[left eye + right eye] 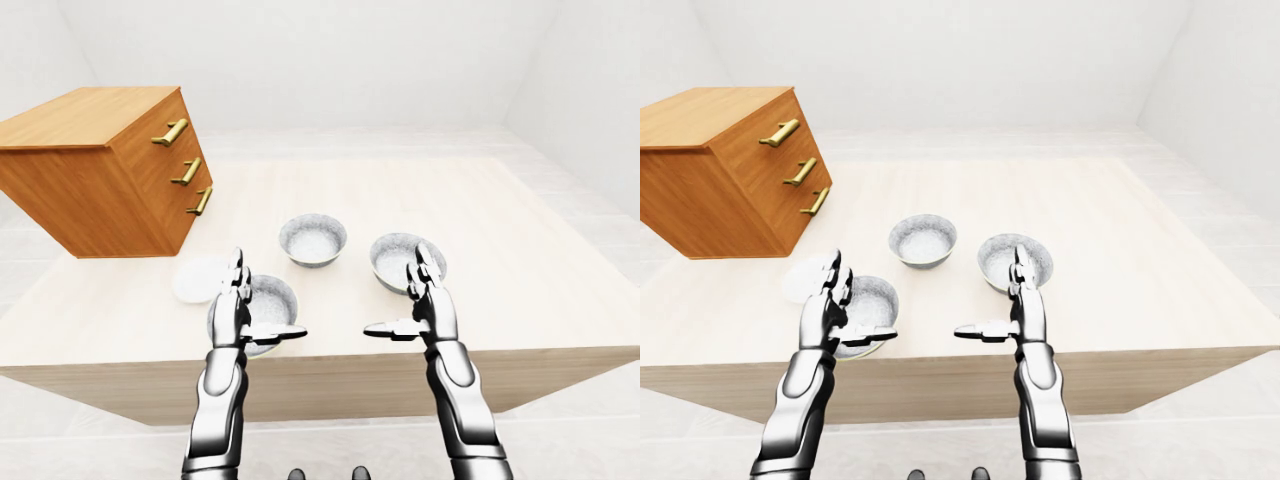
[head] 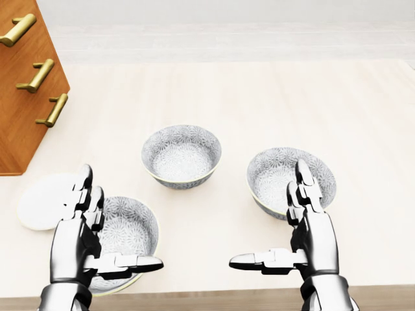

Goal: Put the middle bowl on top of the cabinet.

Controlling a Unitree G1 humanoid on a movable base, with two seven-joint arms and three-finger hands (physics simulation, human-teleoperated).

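Three grey patterned bowls sit on the pale wooden table (image 2: 272,103). The middle bowl (image 2: 181,155) stands upright in the head view's centre, apart from both hands. A second bowl (image 2: 130,228) lies at lower left, partly under my left hand (image 2: 107,230). The third bowl (image 2: 277,175) is at the right, just above my right hand (image 2: 285,220). Both hands are open with fingers straight and thumbs pointing inward, holding nothing. The wooden cabinet (image 1: 95,165) with three brass handles stands on the table at upper left; its flat top (image 1: 75,115) is bare.
A small white plate (image 2: 44,199) lies on the table left of my left hand, below the cabinet. The table's near edge (image 1: 330,365) runs just under my wrists. White floor and walls surround the table.
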